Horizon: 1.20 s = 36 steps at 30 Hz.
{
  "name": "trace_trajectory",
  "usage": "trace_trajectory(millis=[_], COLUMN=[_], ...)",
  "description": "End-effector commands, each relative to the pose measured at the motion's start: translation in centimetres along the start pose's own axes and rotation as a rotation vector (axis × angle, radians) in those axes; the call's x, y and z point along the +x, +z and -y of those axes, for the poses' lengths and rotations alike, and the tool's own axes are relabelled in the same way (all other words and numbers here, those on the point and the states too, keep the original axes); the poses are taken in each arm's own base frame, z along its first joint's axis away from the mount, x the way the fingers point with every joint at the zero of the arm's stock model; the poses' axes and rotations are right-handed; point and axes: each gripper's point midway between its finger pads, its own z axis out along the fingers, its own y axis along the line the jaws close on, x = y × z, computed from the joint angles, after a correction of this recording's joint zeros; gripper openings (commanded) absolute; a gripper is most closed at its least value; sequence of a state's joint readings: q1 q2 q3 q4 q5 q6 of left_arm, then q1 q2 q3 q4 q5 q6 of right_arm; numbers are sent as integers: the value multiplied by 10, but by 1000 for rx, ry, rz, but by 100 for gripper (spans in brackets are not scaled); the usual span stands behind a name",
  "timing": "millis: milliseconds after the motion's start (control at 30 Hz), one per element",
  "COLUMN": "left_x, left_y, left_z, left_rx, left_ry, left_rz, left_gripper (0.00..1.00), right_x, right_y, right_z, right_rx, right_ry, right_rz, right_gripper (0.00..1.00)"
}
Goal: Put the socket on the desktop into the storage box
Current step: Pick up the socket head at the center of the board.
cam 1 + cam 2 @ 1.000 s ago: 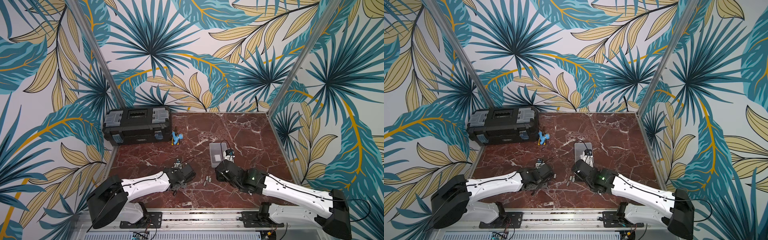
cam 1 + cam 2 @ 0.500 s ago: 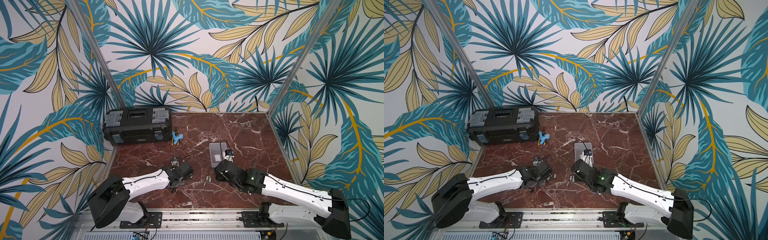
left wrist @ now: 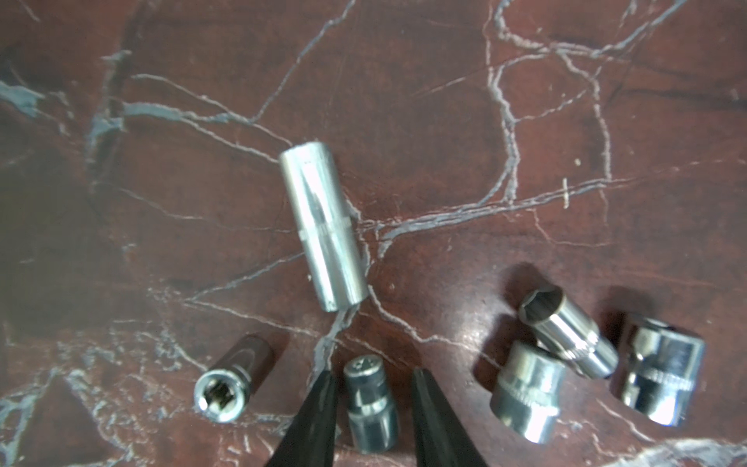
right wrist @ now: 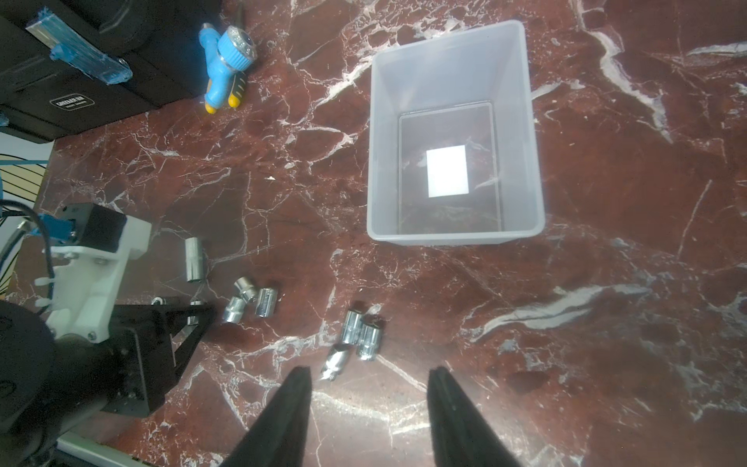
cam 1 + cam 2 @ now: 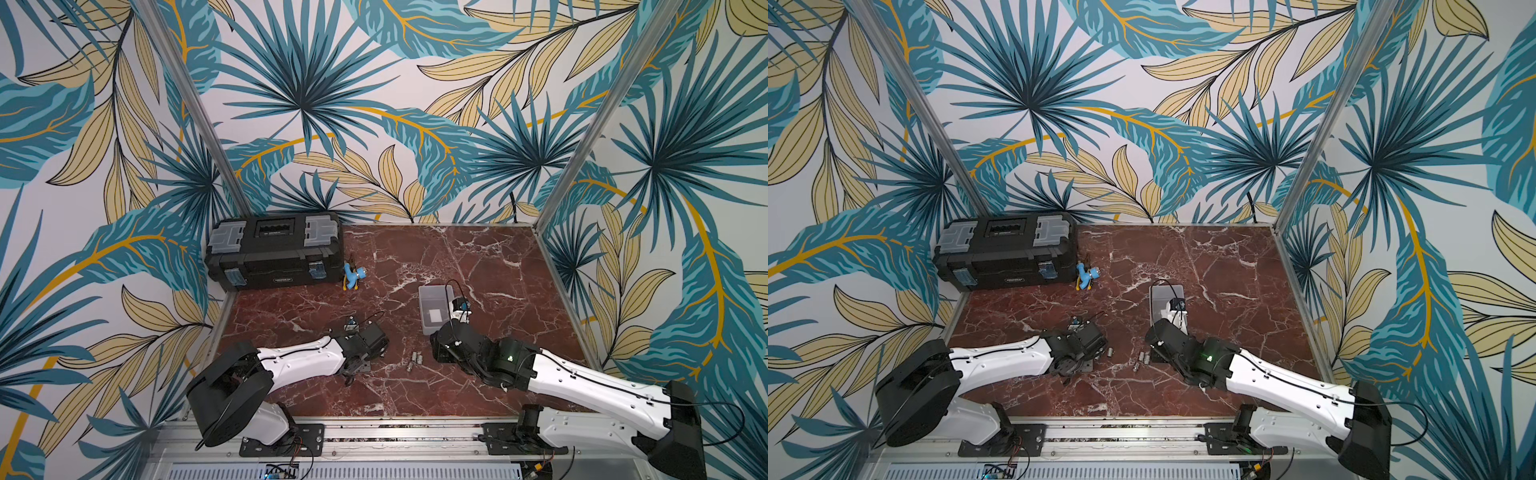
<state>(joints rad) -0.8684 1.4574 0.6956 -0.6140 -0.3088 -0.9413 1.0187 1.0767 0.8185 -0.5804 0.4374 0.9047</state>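
Though left gripper (image 3: 370, 376) fingers (image 3: 311, 428) run off frame edge, you see jaws narrowly apart, straddling small socket (image 3: 370, 404) on desktop (image 3: 404, 101), slim gaps both sides; both top views hide this under wrist (image 5: 365, 340). Right gripper (image 4: 370, 368) jaws wide, empty; three sockets (image 4: 359, 335) just ahead, storage box (image 4: 452, 236) beyond, desktop bare between.

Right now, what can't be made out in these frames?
- Left wrist view: left gripper straddles a small socket; soft focus, its markings unreadable.
- Both top views: that gripper is hidden under its own wrist; loose sockets too small to count.
- A top view: right arm's camera covers part of the box.
- Right wrist view: the straddled socket mostly behind the left fingers.
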Motion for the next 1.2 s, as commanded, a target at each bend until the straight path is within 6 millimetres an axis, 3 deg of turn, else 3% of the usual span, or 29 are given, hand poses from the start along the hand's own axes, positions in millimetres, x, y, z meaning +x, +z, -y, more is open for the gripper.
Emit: trace_trajectory(millis=[0,133,367,600,867,1167], left_x=[-4,-4,-4,-10,-31,-50], left_y=[0,0,-3,-19,-59,-106], left_z=[5,5,6,10,24,46], left_rx=[7,9,28,89,243,504], left_ry=[-14,-19,-23,-29,-26,-14], left_rz=[-4,-2,0,64,191,338], left_gripper=[30,23,0,0,0,0], right_x=[1,1,3,3,3,-10], right_y=[0,-1,1,2,1,-13], right_z=[9,9,13,13,7,-18], right_rx=[20,21,33,37,17,-92], right_ry=[-13,-12,-11,-15,-10,11], right_rz=[9,13,12,11,-2,1], right_gripper=[51,51,51,51,51,51])
